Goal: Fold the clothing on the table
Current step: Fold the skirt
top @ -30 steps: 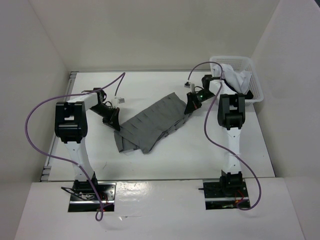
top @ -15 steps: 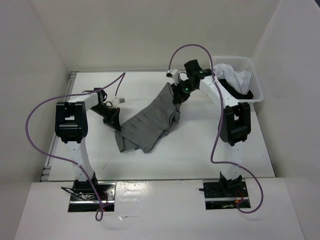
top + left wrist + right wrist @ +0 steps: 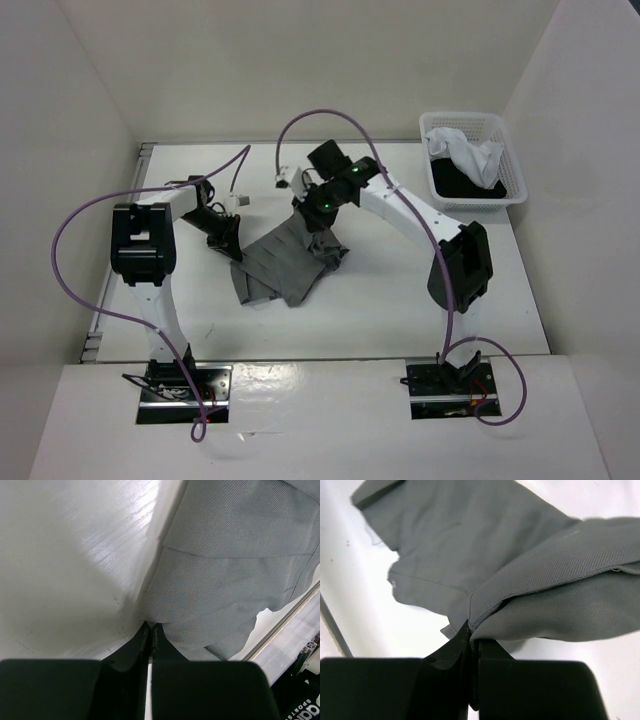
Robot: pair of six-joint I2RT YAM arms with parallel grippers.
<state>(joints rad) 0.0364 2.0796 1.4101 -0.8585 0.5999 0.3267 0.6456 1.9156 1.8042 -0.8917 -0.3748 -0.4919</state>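
While the left claw (image 3: 224, 244) is clamping the skirt (image 3: 272, 268) edge at its tips, probably anchoring that end on the table (image 3: 390, 300), the right claw (image 3: 304, 208) is pinching a hem fold aloft. Fabric is draping beneath it, likely for folding toward the anchored end.

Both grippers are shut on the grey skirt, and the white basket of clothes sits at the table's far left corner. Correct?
No. The white basket sits at the far right corner, as the top view shows. The rest holds: left gripper and right gripper are shut on the grey skirt.
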